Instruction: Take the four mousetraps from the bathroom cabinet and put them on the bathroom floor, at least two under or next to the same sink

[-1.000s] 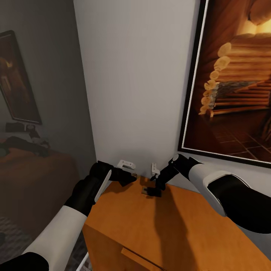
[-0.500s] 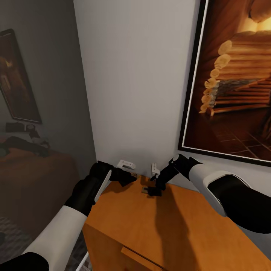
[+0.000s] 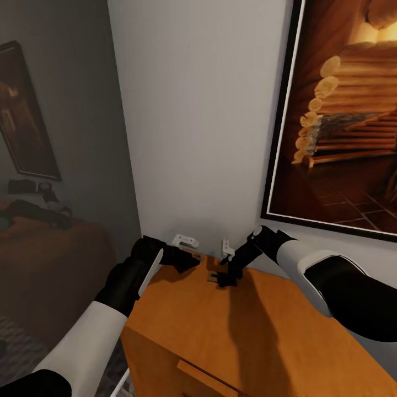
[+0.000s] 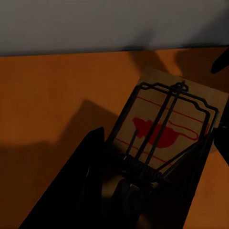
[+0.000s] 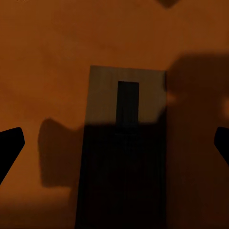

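Here the cabinet stands against the white wall, below a framed picture. Both arms reach over the far corner of its top, which serves as the worktop. The left gripper is empty, near a mousetrap with a red mouse print and dark wire; the board lies flat on the worktop. The right gripper hangs open directly over the same trap lying flat on the worktop, its fingertips spread wide to either side, apart from it. A dark reflective wall stands beyond the left arm.
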{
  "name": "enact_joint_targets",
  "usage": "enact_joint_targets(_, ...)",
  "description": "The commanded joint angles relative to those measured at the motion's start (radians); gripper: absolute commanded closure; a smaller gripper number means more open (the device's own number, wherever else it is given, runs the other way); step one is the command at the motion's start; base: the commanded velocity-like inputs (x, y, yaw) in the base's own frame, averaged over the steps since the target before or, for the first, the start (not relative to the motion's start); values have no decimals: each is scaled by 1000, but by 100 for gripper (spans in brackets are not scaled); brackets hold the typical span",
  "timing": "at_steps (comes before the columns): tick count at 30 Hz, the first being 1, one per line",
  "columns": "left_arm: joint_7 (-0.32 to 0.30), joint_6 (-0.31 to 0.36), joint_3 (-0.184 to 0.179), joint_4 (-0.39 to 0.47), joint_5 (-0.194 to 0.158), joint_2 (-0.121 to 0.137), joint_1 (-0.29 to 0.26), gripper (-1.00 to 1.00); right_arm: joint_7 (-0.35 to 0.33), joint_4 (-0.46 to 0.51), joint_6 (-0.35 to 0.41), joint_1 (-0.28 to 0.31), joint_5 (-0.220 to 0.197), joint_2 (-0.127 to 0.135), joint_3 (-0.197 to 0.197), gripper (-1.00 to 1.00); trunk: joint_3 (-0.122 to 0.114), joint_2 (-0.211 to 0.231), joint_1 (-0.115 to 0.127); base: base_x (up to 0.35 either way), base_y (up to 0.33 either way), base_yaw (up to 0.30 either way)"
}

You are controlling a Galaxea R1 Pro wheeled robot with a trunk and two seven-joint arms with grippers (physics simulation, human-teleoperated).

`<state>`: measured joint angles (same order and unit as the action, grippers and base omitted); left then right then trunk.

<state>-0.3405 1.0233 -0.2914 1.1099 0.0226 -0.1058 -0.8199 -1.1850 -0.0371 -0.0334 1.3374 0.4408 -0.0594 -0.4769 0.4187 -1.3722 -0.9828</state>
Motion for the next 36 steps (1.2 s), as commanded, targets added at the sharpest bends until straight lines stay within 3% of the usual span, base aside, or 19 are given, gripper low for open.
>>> enact_joint_targets(1, -3, 4, 0, 1, 3, 0, -1, 100, -1, -3, -3, 2, 8, 0, 8, -100, 1, -1, 0, 0, 0, 0)
enact_joint_targets(8, -3, 4, 0, 1, 3, 0, -1, 100, -1, -3, -3, 2, 7, 0, 8, -100, 14, -29, -15, 0, 0, 0)
enact_joint_targets(32, -3, 4, 0, 1, 2, 0, -1, 100, -1, -3, -3, 2, 7, 0, 8, -100, 14, -29, -15, 0, 0, 0)
enact_joint_targets(36, -3, 3, 0, 1, 3, 0, -1, 100, -1, -3, -3, 2, 7, 0, 8, -100, 26, -57, -31, 0, 0, 0)
